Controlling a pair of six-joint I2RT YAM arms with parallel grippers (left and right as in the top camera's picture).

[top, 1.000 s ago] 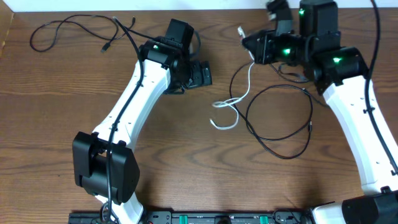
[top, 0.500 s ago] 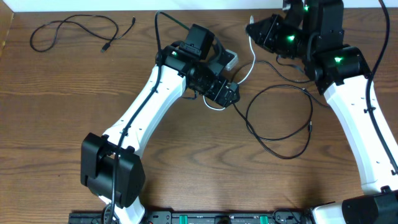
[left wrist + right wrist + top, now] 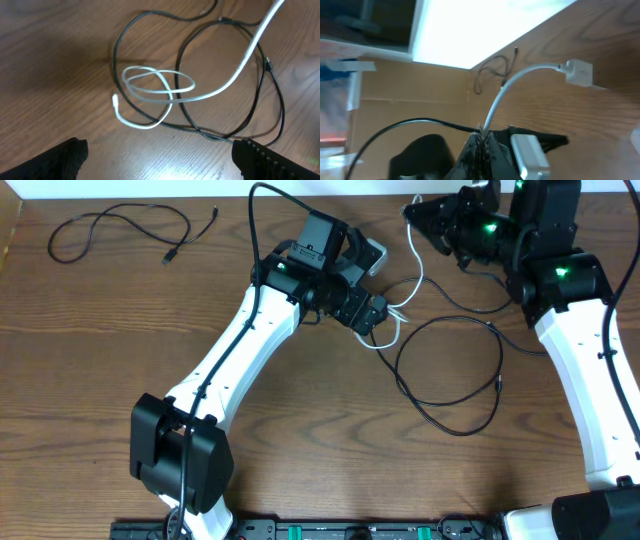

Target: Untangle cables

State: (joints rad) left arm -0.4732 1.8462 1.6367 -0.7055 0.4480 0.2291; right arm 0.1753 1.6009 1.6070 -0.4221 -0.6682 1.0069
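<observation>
The white cable (image 3: 412,272) runs from my right gripper (image 3: 412,212) near the table's far edge down to a small coil (image 3: 396,316). My right gripper (image 3: 484,136) is shut on this cable, and the white plug end (image 3: 579,73) hangs free beyond it. My left gripper (image 3: 376,314) hovers open right over the coil. In the left wrist view the white coil (image 3: 156,88) lies across a thin black cable (image 3: 272,95), with the gripper (image 3: 160,165) open and its fingertips (image 3: 55,161) wide apart, nothing between them. The black cable forms a big loop (image 3: 497,385).
A second thin black cable (image 3: 110,228) lies apart at the far left corner and shows small in the right wrist view (image 3: 492,71). A thick black cord (image 3: 255,210) arcs off the left arm. The table's far edge runs close behind the right gripper.
My left arm has swung right and now hovers over the white coil. My right gripper has pulled back toward the far edge, dragging the white cable and its coil up and to the right.
</observation>
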